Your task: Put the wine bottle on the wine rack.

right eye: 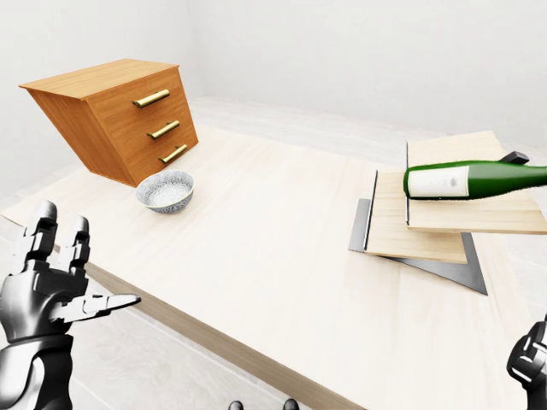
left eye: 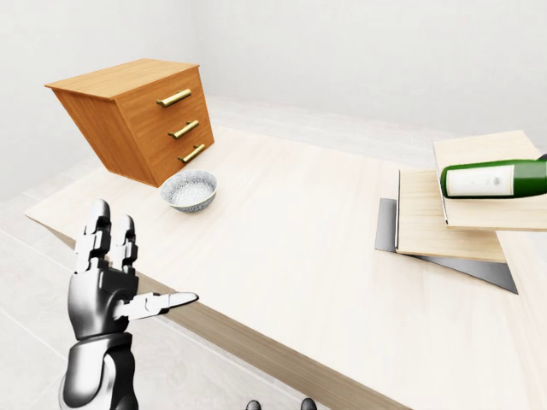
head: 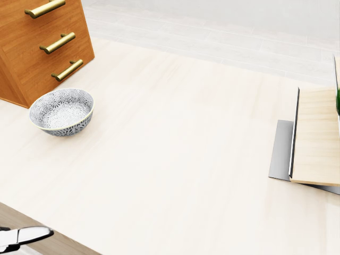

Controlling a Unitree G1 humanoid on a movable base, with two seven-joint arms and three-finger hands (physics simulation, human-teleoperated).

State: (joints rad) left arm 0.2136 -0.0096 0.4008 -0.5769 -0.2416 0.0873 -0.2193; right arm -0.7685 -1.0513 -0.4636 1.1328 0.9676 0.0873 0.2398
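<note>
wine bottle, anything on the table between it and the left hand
Nothing visible does. The left hand hangs open off the table's near edge; the wine bottle is held just above stepped wooden boards at the right. The patterned bowl sits off to the left.

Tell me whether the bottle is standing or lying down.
Lying down. In the right-eye view the bottle is held on its side above the upper wooden shelf, label facing the camera. Its neck end runs out of view.

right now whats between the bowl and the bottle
Only bare table from the bowl to the rack under the bottle, in the right-eye view.
</note>
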